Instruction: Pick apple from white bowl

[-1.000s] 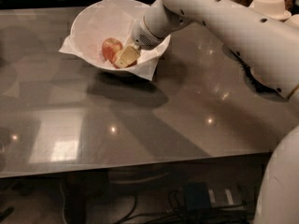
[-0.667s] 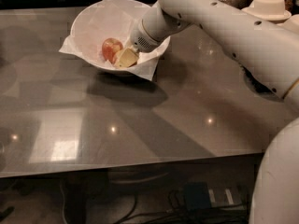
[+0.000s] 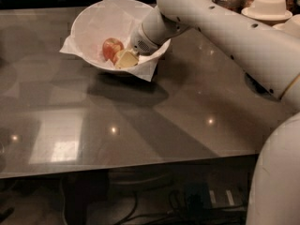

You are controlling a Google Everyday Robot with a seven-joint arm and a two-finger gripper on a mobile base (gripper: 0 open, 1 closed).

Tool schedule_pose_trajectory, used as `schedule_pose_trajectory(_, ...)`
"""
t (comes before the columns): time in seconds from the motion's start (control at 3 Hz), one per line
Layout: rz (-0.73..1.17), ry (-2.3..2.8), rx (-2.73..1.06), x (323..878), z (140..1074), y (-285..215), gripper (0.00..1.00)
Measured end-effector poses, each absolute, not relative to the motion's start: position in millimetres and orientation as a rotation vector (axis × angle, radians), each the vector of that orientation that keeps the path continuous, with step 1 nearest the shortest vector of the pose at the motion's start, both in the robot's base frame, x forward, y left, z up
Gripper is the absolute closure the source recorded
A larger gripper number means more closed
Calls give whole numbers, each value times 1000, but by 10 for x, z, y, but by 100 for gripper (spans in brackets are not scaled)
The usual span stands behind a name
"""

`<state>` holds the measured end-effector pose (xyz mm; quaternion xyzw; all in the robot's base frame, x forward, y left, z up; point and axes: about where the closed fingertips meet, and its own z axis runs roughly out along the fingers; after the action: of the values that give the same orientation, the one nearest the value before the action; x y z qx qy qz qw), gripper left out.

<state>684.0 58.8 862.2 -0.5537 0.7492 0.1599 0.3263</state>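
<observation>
So the large round paper-lined white bowl [image 3: 89, 20] sat far back on the glossy grey tabletop [image 3: 140, 121], left of centre. The small red apple [image 3: 111, 47] was inside, with the end effector [image 3: 125, 58] in there too, just right of it.

Right side of the apple [image 3: 111, 47] behind the gripper [image 3: 125, 58] in the white bowl [image 3: 80, 17]; arm [image 3: 225, 27] past the right edge.

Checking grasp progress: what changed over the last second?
Very little. The gripper stays low inside the white bowl, right beside the apple, and neither has visibly moved. Only the arm behind it has edged slightly left in the view. The apple has not been lifted. The bowl sits in the same place on the table.
</observation>
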Motion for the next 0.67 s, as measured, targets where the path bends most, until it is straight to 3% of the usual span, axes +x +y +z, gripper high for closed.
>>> schedule_pose_trajectory(0.33,425,1973,-1452,6839,8573,587,38)
schedule_pose_trajectory(0.67,428,1977,-1453,6840,8571,587,47)
